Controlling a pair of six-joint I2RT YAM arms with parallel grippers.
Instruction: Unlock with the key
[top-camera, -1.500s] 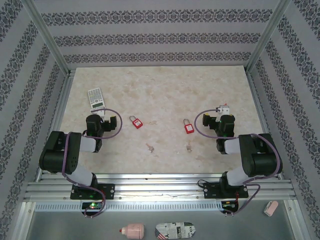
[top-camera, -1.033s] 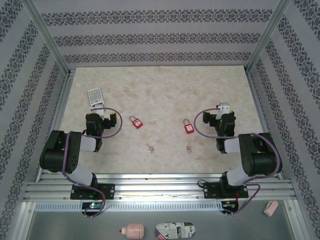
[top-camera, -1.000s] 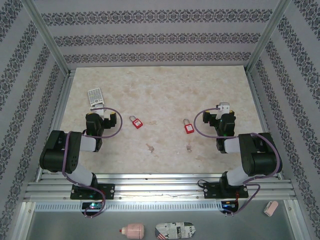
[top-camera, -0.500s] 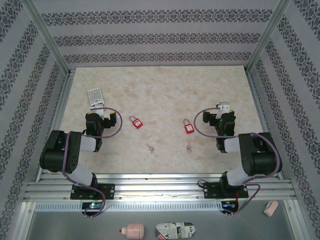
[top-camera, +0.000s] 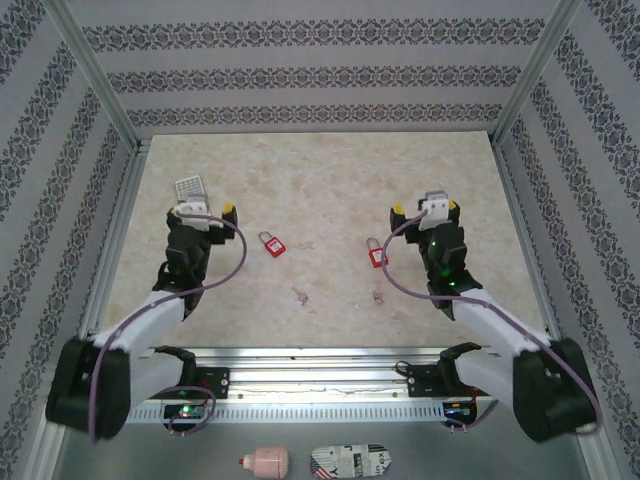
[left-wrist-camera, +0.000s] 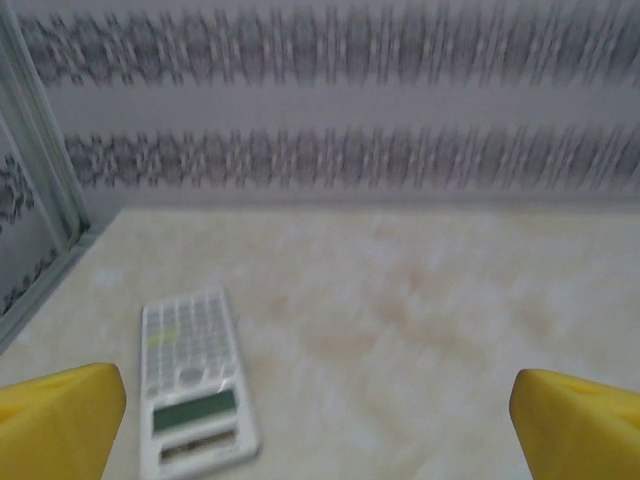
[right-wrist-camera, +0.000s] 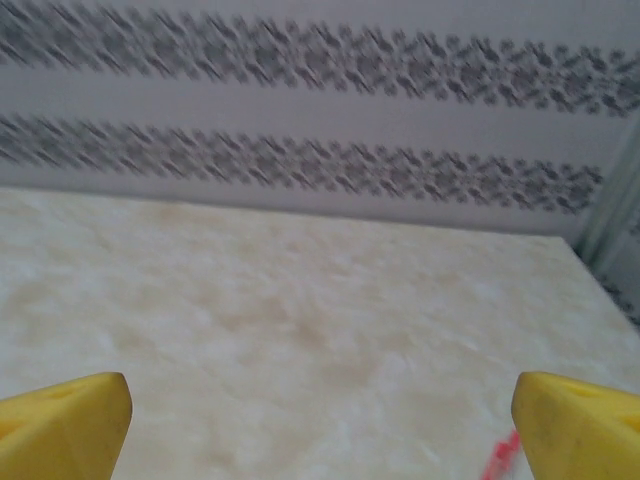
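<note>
white calculator (left-wrist-camera: 195, 382) on marbled table (left-wrist-camera: 420, 330), yellow fingertips (left-wrist-camera: 60, 415) wide apart

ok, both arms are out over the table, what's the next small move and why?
Probably draw the right end effector toward its base and down over the nearer key, just base-side of the right padlock. It and the left end effector are open and empty, and nothing can be unlocked until a key is held.

Black-and-white jointed arms (top-camera: 145, 322), looping purple cables (top-camera: 241, 252), yellow fingertips (left-wrist-camera: 60, 415), black shoulder housings (top-camera: 85, 385)
</note>
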